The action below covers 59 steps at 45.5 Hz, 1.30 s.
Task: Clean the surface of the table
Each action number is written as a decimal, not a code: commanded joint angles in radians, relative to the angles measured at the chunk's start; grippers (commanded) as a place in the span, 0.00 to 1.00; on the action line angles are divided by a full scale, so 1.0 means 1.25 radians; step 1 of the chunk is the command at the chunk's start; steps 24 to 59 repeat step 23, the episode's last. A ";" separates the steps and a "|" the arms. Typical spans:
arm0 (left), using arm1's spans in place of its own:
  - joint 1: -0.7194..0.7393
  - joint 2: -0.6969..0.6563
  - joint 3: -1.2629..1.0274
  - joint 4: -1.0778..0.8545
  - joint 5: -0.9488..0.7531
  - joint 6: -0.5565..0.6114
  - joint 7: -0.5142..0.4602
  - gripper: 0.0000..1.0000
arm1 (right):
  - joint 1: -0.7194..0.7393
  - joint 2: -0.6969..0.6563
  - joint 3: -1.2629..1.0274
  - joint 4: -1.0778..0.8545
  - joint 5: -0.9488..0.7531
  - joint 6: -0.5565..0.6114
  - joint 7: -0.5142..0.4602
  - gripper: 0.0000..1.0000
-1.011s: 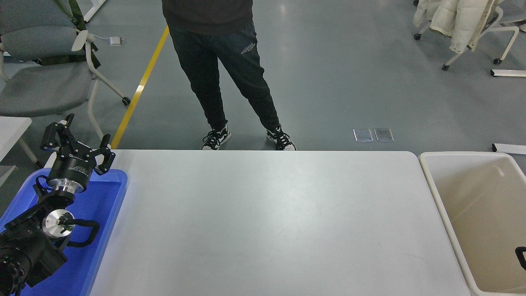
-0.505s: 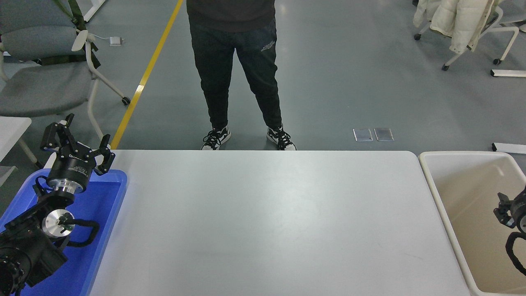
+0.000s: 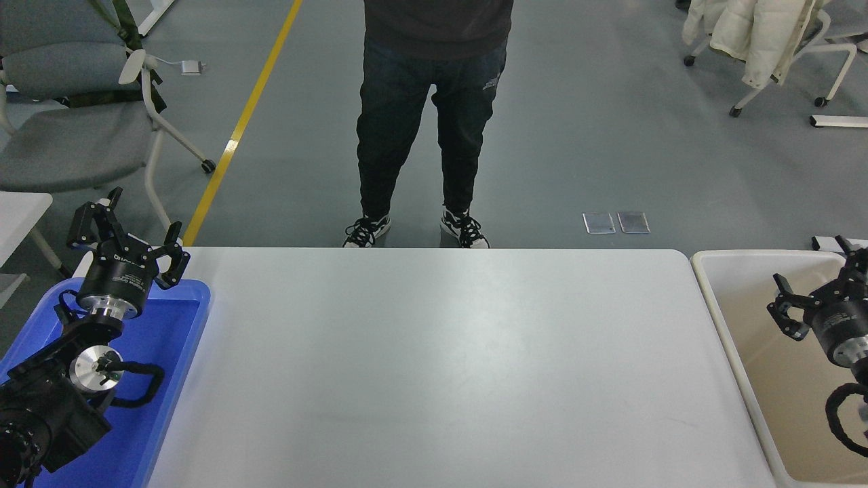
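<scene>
Right gripper (image 3: 817, 285): fingers spread wide, holding nothing, above beige bin (image 3: 705, 271); table surface (image 3: 441, 366) to its left. Left gripper (image 3: 129, 234): spread wide, over blue tray (image 3: 183, 339).

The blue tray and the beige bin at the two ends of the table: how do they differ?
The blue tray is bright blue and shallow; the beige bin is pale and clearly deeper, with tall sloping walls. The tray lies on the white table at its left end; the bin stands just off the table's right edge. The left gripper is above the tray, the right gripper above the bin. Both containers are rectangular with rounded corners, and nothing shows inside either.
</scene>
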 commanded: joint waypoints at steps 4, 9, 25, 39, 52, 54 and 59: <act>0.000 0.000 0.000 0.001 0.000 0.000 0.000 1.00 | -0.014 0.120 0.130 0.042 -0.172 0.022 0.001 1.00; 0.000 0.000 0.000 0.001 0.000 0.000 0.000 1.00 | 0.001 0.122 0.128 0.036 -0.185 0.012 0.001 1.00; -0.001 0.000 0.000 0.001 0.000 0.000 0.000 1.00 | 0.034 0.138 0.107 0.006 -0.186 -0.051 0.001 1.00; -0.001 0.000 0.000 0.001 0.000 0.000 0.000 1.00 | 0.034 0.138 0.107 0.006 -0.186 -0.051 0.001 1.00; -0.001 0.000 0.000 0.001 0.000 0.000 0.000 1.00 | 0.034 0.138 0.107 0.006 -0.186 -0.051 0.001 1.00; -0.001 0.000 0.000 0.001 0.000 0.000 0.000 1.00 | 0.034 0.138 0.107 0.006 -0.186 -0.051 0.001 1.00; -0.001 0.000 0.000 0.001 0.000 0.000 0.000 1.00 | 0.034 0.138 0.107 0.006 -0.186 -0.051 0.001 1.00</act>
